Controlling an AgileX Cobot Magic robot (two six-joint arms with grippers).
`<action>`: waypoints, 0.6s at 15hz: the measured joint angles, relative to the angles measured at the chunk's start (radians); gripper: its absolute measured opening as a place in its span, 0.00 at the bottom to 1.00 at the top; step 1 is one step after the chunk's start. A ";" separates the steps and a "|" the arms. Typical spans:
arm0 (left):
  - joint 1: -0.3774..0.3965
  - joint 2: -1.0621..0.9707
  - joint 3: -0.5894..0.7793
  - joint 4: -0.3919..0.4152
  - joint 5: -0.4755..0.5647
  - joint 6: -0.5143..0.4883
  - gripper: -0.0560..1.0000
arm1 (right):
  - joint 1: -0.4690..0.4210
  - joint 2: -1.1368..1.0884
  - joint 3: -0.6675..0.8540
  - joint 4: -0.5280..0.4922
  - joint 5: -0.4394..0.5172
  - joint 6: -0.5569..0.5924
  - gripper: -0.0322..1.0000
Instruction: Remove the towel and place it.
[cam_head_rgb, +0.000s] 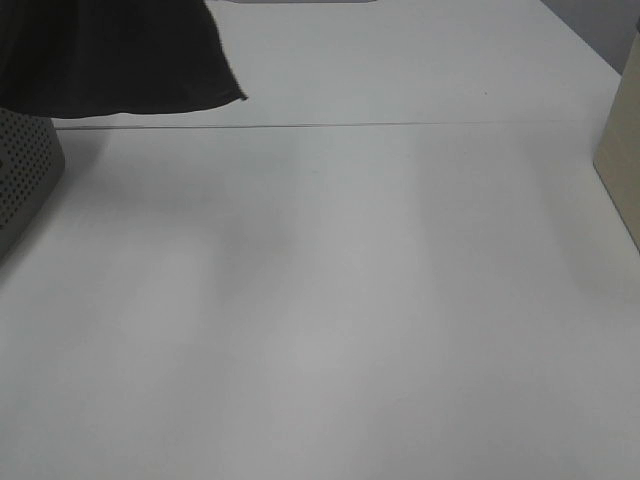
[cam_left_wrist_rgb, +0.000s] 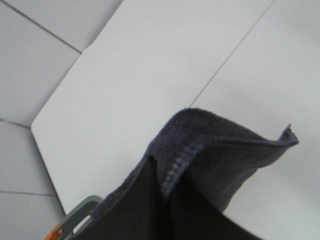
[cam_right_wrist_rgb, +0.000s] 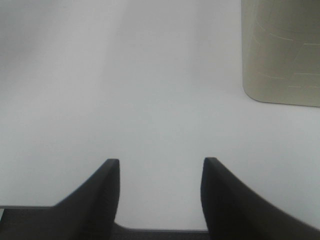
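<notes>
The towel (cam_head_rgb: 110, 55) hangs at the far left, over the basket (cam_head_rgb: 25, 170), which stands at the left edge of the surface (cam_head_rgb: 330, 300). A seam (cam_head_rgb: 350, 125) runs from left to right across the surface, behind its middle. A box (cam_head_rgb: 622, 150) stands at the right edge, well apart from the basket. The right tool (cam_right_wrist_rgb: 160, 190) hovers above the surface, with the box ahead of it and off to one side.
</notes>
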 joint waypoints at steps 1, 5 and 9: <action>-0.047 0.000 -0.001 0.000 0.012 0.000 0.05 | 0.000 0.000 0.000 0.000 0.000 0.000 0.51; -0.200 0.000 -0.001 -0.006 0.033 -0.030 0.05 | 0.000 0.060 0.000 0.035 -0.003 -0.019 0.51; -0.276 0.000 -0.001 -0.047 0.033 -0.035 0.05 | 0.000 0.255 -0.013 0.282 -0.101 -0.265 0.63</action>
